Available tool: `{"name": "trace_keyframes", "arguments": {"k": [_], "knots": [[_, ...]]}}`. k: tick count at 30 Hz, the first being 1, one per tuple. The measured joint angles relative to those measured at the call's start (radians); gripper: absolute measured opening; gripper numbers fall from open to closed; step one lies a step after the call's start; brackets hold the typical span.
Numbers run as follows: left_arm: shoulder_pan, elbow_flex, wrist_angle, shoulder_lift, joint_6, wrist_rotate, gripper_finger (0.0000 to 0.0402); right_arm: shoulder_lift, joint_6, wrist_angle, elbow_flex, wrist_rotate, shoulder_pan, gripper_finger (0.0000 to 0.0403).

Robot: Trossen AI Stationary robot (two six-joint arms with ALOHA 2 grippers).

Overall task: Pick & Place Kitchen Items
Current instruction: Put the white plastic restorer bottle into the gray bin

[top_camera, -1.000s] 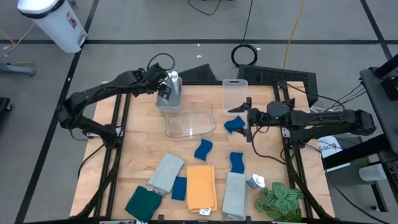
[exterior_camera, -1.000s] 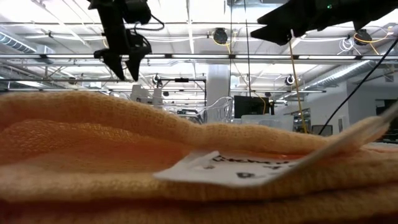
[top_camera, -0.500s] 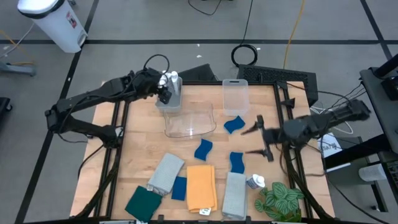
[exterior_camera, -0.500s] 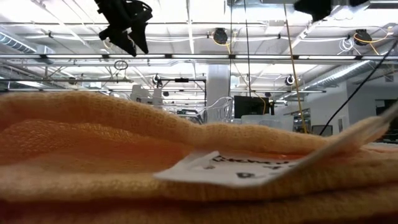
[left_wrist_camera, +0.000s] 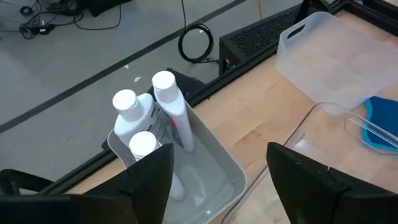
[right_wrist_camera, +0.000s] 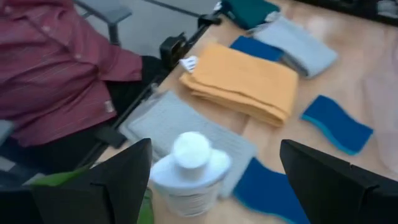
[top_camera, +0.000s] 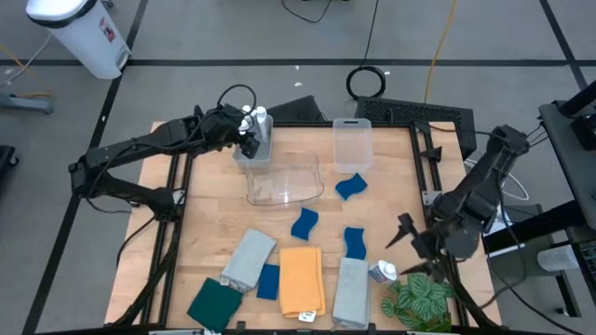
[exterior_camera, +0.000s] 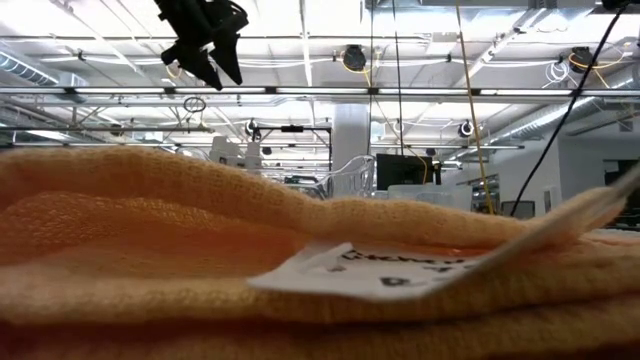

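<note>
While both my arms hang above the table, notes follow.
Left claw (top_camera: 250, 136): fingers spread, nothing held, upper left of centre in the high view, over the grey bin (left_wrist_camera: 211, 163).
White bottles (left_wrist_camera: 163, 112): three, upright in that bin.
Right claw (top_camera: 416, 251): fingers spread, empty, lower right in the high view, just beside a lone white bottle (right_wrist_camera: 189, 171).
Lone bottle: between grey cloth (top_camera: 350, 290) and leafy plant (top_camera: 419, 298).
Orange cloth (top_camera: 301, 278): bottom centre.
Blue sponges (top_camera: 351, 187): centre.
</note>
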Motion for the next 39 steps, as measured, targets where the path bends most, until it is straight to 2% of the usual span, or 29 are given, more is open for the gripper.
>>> {"name": "trace_keyframes", "arguments": {"k": [5, 16, 30, 39], "knots": [[0.000, 0.000, 0.000, 0.000, -0.022, 0.000, 0.0257, 0.051, 0.020, 0.062, -0.031, 0.000, 0.017, 0.0325], [0.000, 0.000, 0.000, 0.000, -0.025, 0.000, 0.0257, 0.112, 0.054, 0.087, -0.056, -0.003, -0.034, 0.0314], [0.000, 0.000, 0.000, 0.000, -0.025, 0.001, 0.0257, 0.112, 0.077, 0.085, -0.057, -0.006, -0.034, 0.0165], [0.000, 0.000, 0.000, 0.000, -0.024, 0.001, 0.0258, 0.105, 0.017, 0.095, -0.059, -0.009, -0.034, 0.0085]]}}
